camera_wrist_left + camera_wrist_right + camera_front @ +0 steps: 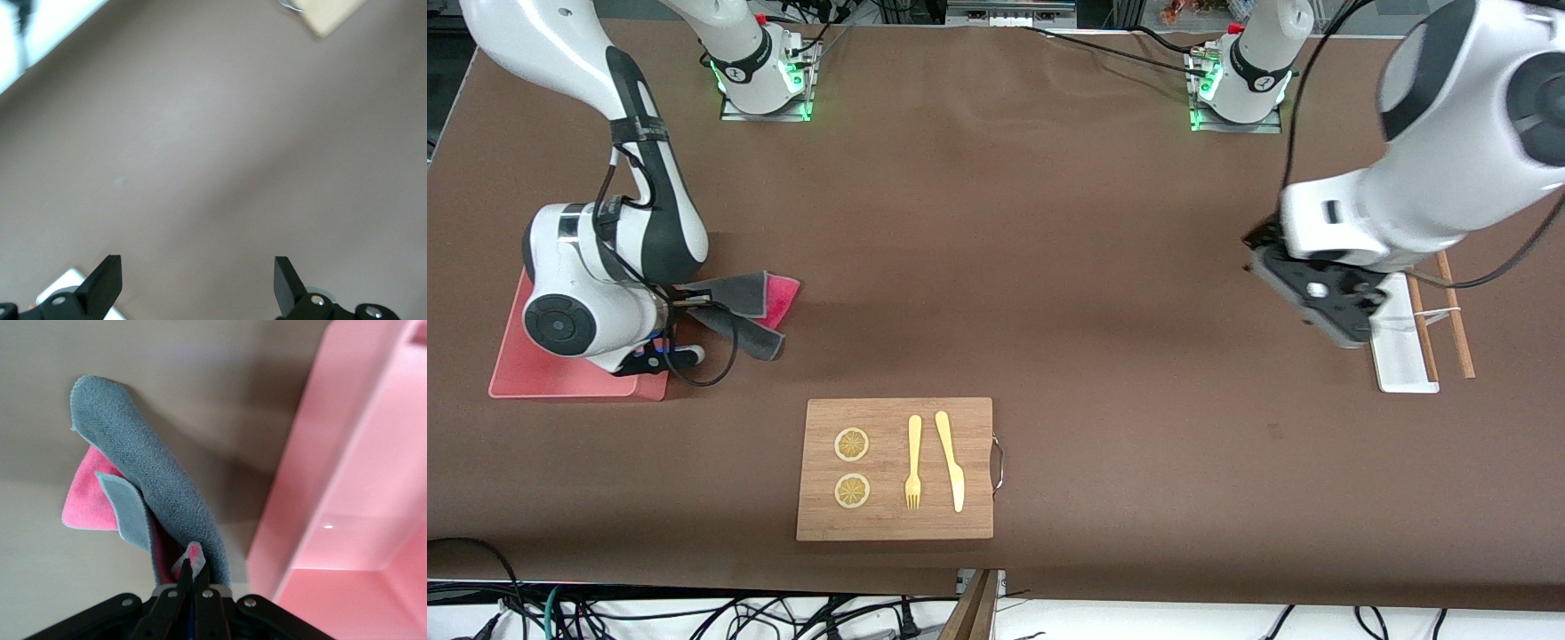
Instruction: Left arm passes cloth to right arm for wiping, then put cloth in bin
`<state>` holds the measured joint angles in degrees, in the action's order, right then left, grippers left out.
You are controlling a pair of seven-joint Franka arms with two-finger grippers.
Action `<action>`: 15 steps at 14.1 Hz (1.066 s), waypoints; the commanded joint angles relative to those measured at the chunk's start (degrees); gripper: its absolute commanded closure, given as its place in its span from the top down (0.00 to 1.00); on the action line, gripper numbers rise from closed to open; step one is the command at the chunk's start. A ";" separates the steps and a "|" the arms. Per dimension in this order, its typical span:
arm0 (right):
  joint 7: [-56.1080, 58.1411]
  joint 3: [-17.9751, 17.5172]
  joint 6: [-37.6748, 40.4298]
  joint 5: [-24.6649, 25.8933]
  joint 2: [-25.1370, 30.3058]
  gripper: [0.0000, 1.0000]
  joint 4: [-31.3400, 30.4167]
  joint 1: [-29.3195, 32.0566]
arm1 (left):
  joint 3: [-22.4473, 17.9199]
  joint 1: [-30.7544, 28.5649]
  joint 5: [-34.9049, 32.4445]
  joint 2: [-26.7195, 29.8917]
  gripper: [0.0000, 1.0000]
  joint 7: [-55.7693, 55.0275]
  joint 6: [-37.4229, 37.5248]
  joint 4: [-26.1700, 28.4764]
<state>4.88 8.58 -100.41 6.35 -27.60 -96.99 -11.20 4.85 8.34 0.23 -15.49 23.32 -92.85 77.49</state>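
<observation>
My right gripper (687, 300) is shut on one edge of the cloth (740, 307), well above the table beside the bin (516, 360). The cloth hangs folded, dark grey outside and magenta-pink inside. In the right wrist view the fingertips (193, 570) pinch the cloth (153, 493), with the pink bin's wall (347, 487) right beside it. My left gripper (1258, 249) is open and empty above the bare table at the left arm's end, next to the white tray. Its fingers (107, 280) stand wide apart in the left wrist view, with nothing between them.
A wooden board (895, 468) lies near the front camera, bearing two lemon slices (852, 444), a yellow fork (913, 462) and a yellow knife (951, 460). A white tray (1403, 360) with wooden chopsticks (1456, 320) lies under the left arm.
</observation>
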 commanded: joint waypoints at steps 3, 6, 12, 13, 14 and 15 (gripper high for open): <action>0.84 -0.32 -1.99 4.46 0.89 0.00 -1.27 -0.05 | -3.71 0.80 -1.38 10.47 1.00 -18.12 -4.36 13.90; -3.02 -1.02 -4.35 3.41 -0.52 0.00 -1.27 -0.58 | -6.16 1.41 -1.46 13.63 1.00 -18.48 -4.44 17.42; -14.97 -5.06 -6.21 -2.38 -3.51 0.00 2.51 -3.65 | -6.26 0.36 -1.46 15.41 1.00 -26.57 -3.83 19.11; -16.47 -6.11 -6.21 -3.61 -4.12 0.00 3.29 -3.83 | -6.35 0.01 -1.46 15.32 1.00 -26.48 -3.74 19.10; -18.14 -6.64 -6.21 -4.58 -4.82 0.00 4.61 -4.00 | -6.26 -0.86 -1.46 15.32 1.00 -26.48 -3.48 19.10; -20.07 -7.26 -6.12 -5.64 -5.53 0.00 5.66 -4.44 | -6.26 -1.30 -1.38 15.32 1.00 -26.39 -3.30 19.01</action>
<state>-11.89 2.36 -107.00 2.78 -31.14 -94.74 -15.43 -1.30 7.87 0.23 -1.09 -2.09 -95.84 95.56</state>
